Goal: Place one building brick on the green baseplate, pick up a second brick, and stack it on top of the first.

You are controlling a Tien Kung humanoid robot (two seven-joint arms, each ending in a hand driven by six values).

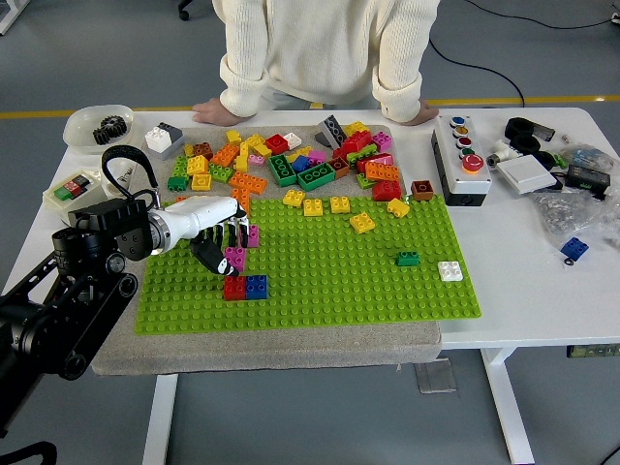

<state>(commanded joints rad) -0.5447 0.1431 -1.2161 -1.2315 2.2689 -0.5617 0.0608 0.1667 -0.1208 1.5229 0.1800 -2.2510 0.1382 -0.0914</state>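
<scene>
The left robot hand (225,244) reaches in from the left over the near-left part of the green baseplate (329,281). Its fingers (232,232) curl downward and pinch a pink brick (235,259) — the brick sits just behind a red brick (233,288) that is seated on the baseplate. Whether the pink brick is fully pressed onto the baseplate cannot be told from this view. A blue brick (257,286) touches the red brick on its right side. A second pink brick (253,235) lies just beside the fingers, on their far side.

The right arm is out of view.

Further right on the baseplate, a small green brick (408,259) and a white brick (449,271) lie near each other, well apart from the robot hand. Several yellow bricks (340,204) lie along the far edge of the baseplate. Beyond that edge, a pile of loose bricks (291,160) of mixed colours covers the far part of the mat.

A person (329,48) in a cream sweater stands at the far side of the surface — both hands rest flat on its far edge, holding nothing. A button box (463,155) sits on the surface to the right of the pile.
</scene>
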